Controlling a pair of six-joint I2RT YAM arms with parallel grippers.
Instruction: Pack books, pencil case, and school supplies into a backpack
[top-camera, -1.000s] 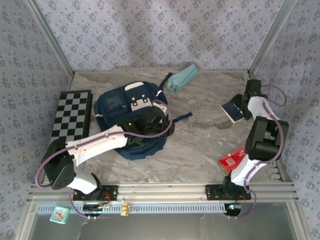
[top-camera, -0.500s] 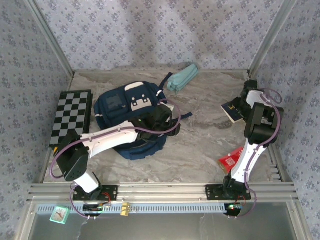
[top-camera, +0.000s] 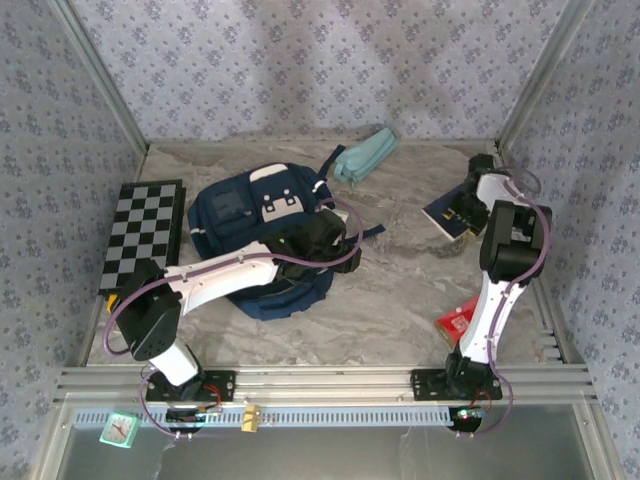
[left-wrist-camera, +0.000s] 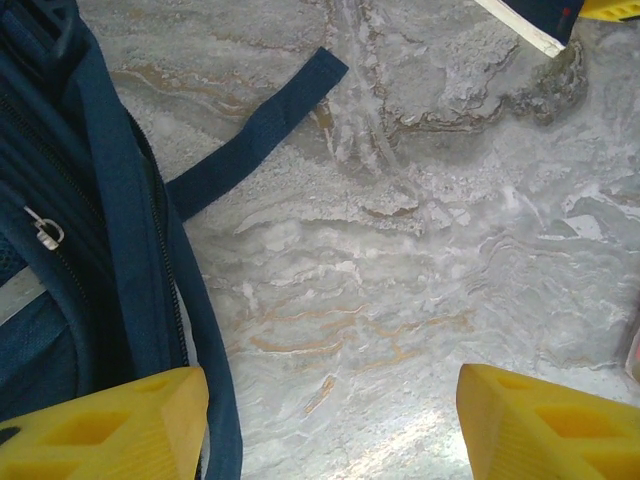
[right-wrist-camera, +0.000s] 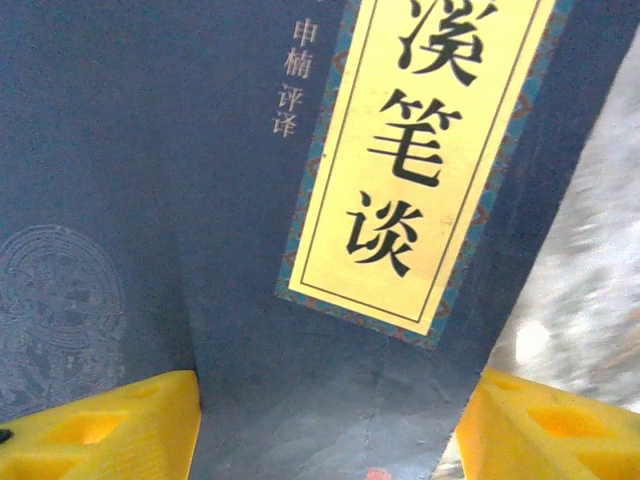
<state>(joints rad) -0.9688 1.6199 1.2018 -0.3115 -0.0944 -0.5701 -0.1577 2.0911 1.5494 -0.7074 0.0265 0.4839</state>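
Now fetching a book: my right hand (right-wrist-camera: 325, 425) is straddling the navy book (right-wrist-camera: 180, 200) at the table's (left-wrist-camera: 420, 260) far right, grip unclear. My left hand (left-wrist-camera: 330, 420) is hovering open beside the backpack (top-camera: 240, 215). Next: clamp, carry over.

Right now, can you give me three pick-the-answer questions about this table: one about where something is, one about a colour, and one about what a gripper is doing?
1. Where on the table is the pencil case? A near edge; B far edge; C in a gripper.
2. What colour is the book's label? A yellow; B green; C white.
3. How is the left gripper? A shut on a strap; B shut on the book; C open, nothing between.
Answers: 1 B, it lies by the back wall. 2 A, the label shows yellow on navy. 3 C, its fingers stand apart over bare table.
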